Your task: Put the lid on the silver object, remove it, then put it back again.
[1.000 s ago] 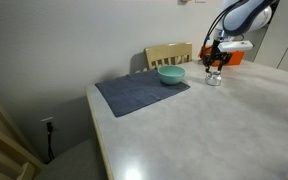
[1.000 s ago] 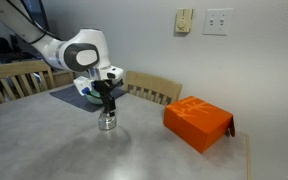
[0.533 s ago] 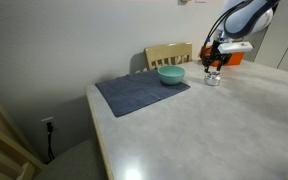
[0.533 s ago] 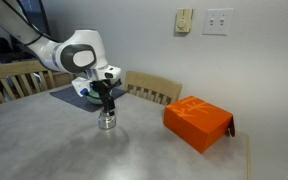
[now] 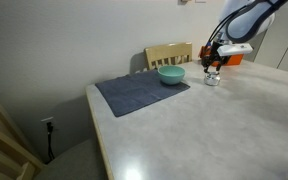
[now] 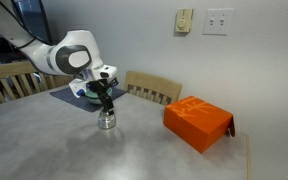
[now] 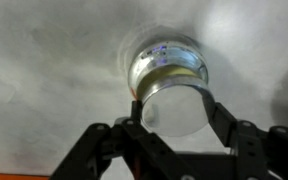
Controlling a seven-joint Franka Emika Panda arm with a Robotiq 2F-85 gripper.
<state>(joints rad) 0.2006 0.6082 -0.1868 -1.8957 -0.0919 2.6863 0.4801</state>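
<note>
So the lid (image 7: 174, 115) is being pinched edge to edge in the end effector (image 7: 174, 107). The fingers (image 7: 134, 118) are being pressed in on the disc's rim, so the end effector is closed as far as the lid allows and nothing else is being gripped.

The silver object (image 7: 167, 62) is being shown directly under the end effector on the surface (image 7: 44, 60). In the wrist view its mouth is being seen open and shiny, just past the lid's far edge.

In both exterior views the end effector (image 6: 106, 100) is being hung straight over the little pot (image 6: 107, 121) (image 5: 213, 78), very close above it. Whether lid and rim are touching can't be made out at that size.

A teal bowl (image 5: 171, 74) on a grey mat (image 5: 142, 93) is being left alone off to one side of the end effector. An orange box (image 6: 197, 122) is being left well apart on the other side.

Progress-wise, the lid is being judged as not seated right now, so at least one placement is being counted as left to do. Which pass this is, first placing, the lift-off or the final placing, can't be told from here.
</note>
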